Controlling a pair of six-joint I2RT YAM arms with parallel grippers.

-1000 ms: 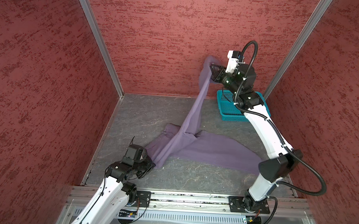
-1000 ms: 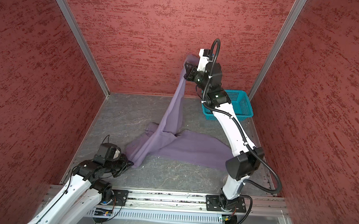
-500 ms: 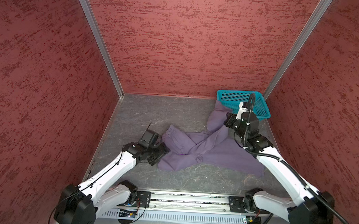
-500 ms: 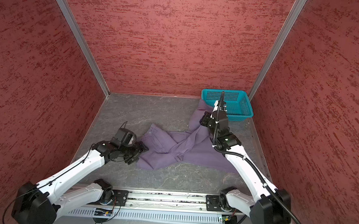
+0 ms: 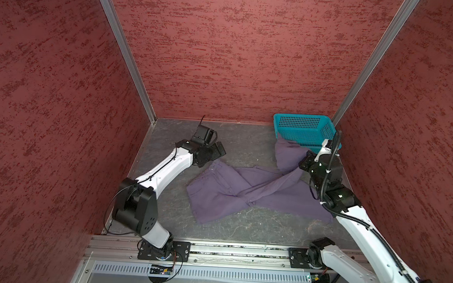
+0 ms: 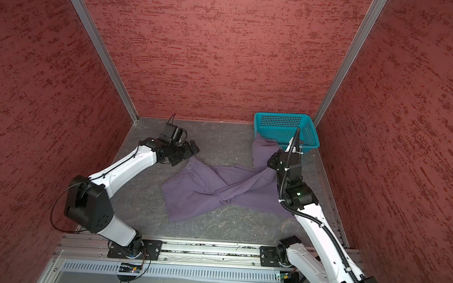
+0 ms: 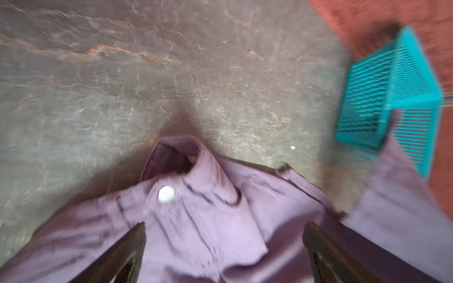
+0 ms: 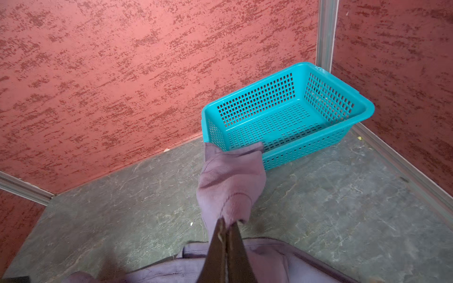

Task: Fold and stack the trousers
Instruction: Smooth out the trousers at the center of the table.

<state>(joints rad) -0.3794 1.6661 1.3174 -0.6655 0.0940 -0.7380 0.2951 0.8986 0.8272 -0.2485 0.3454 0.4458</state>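
Both arms moved loads in the last second. The right gripper [image 8: 228, 224] came down from up by the back wall [image 5: 238, 55] to well above the floor [image 5: 246, 146], next to the basket [image 5: 301, 116]. The left gripper [image 7: 224, 245] swung over to the waistband [image 7: 171, 156] and sprang wide open, empty.

The right one is pinched tight on a leg [image 8: 230, 181] of the trousers [image 5: 244, 191]. They're sprawled on the floor, long axis running left to right, waistband left, legs crossed. The waistband end sits just ahead of the open left jaws, so my guess is that arm grabs next.

The left wrist view shows the button [image 7: 166, 194] up close. The right wrist view shows the hem lapping the basket rim. Only the top views show the crossing.
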